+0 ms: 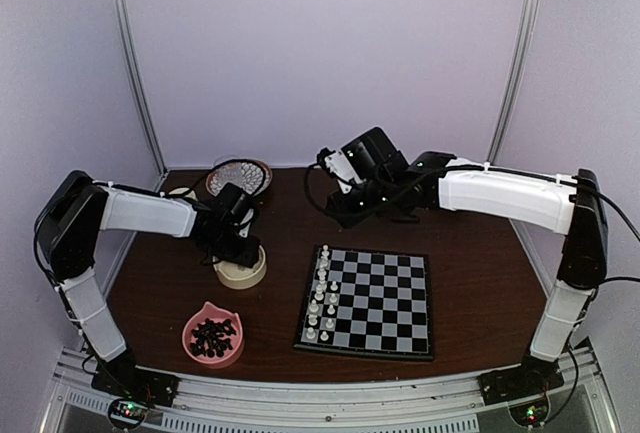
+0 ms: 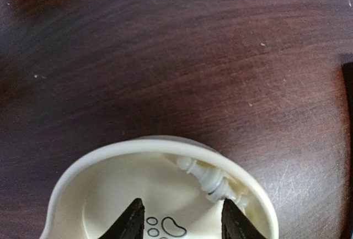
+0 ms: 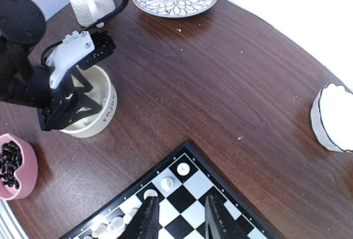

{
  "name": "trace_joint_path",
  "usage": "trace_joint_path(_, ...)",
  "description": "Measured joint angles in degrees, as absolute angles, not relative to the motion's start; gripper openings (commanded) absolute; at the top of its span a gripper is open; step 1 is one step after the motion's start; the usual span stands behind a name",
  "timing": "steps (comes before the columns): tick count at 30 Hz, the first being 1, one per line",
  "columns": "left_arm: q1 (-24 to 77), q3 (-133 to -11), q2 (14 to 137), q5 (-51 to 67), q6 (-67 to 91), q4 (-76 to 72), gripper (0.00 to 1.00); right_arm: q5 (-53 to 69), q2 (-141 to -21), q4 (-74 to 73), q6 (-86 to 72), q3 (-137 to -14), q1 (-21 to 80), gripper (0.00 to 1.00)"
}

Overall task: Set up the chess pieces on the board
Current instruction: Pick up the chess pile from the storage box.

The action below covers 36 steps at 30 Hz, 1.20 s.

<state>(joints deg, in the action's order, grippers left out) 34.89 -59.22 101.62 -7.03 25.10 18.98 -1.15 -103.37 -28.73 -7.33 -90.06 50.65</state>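
The left gripper [image 2: 182, 223] hangs inside the cream bowl [image 2: 71, 175] with its jaws apart and nothing between them. A white chess piece [image 2: 212, 181] lies on its side against the bowl's wall, just beside one finger. The right gripper [image 3: 181, 219], jaws also apart and empty, hovers over a corner of the board [image 3: 194, 188], where white pieces [image 3: 183, 168] stand along one edge. A pink bowl [image 3: 30, 164] of black pieces [image 3: 8, 164] sits near the board on the table [image 3: 231, 73].
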Motion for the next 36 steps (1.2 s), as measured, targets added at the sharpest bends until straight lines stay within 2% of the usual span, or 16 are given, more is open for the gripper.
trace_joint_path(6,34.87,-60.75,103.22,-5.28,25.47,20.6,0.5,-0.62,-99.72,-25.28,-8.21,-82.5,50.65,0.31)
trace_joint_path(13,34.83,-64.07,105.56,-5.13,25.87,21.61,0.52,-0.21,-99.61,-22.35,-8.73,-79.5,50.65,0.29)
trace_joint_path(19,34.81,-65.28,106.78,-5.85,26.68,21.85,0.38,-0.16,-99.59,-20.12,-8.97,-77.32,50.65,0.28)
trace_joint_path(23,34.83,-65.28,106.78,-7.27,27.14,22.39,0.34,-0.1,-99.55,-18.74,-8.99,-76.16,50.65,0.28)
trace_joint_path(30,34.81,-63.05,104.12,-8.62,27.38,23.33,0.34,-0.1,-99.26,-16.95,-8.97,-73.97,50.65,0.27)
trace_joint_path(36,34.81,-60.01,97.97,-8.78,27.66,23.77,0.38,-0.19,-97.91,-15.73,-8.75,-73.23,50.65,0.27)
